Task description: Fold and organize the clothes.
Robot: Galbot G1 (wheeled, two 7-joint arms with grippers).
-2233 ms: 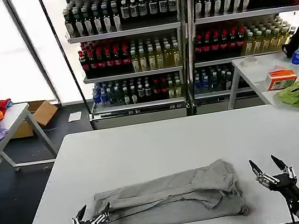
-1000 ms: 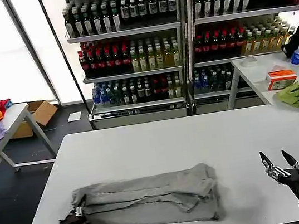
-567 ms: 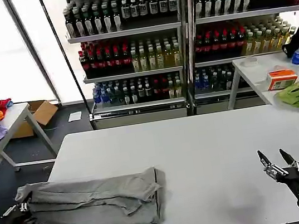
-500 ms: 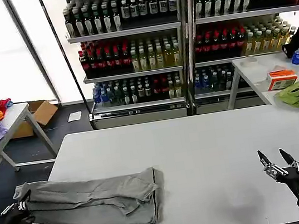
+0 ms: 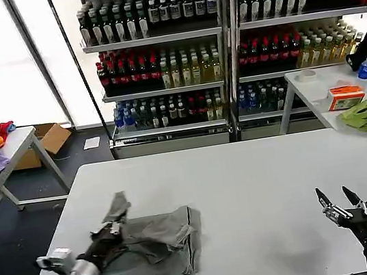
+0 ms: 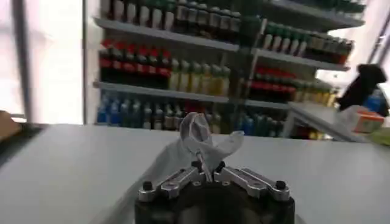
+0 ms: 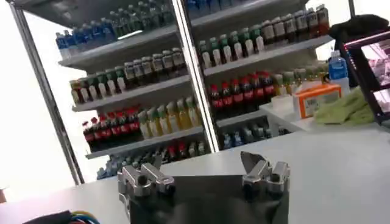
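One crumpled light grey cotton shirt [image 5: 159, 241] on one white rectangular table [image 5: 259, 181]. Two black metal grippers: the left one [image 5: 112, 229] pinching the shirt's edge, the right one [image 5: 342, 202] above the table's near right corner. Beyond the table, two tall shelving bays [image 5: 229, 48], each with four rows of bottles.
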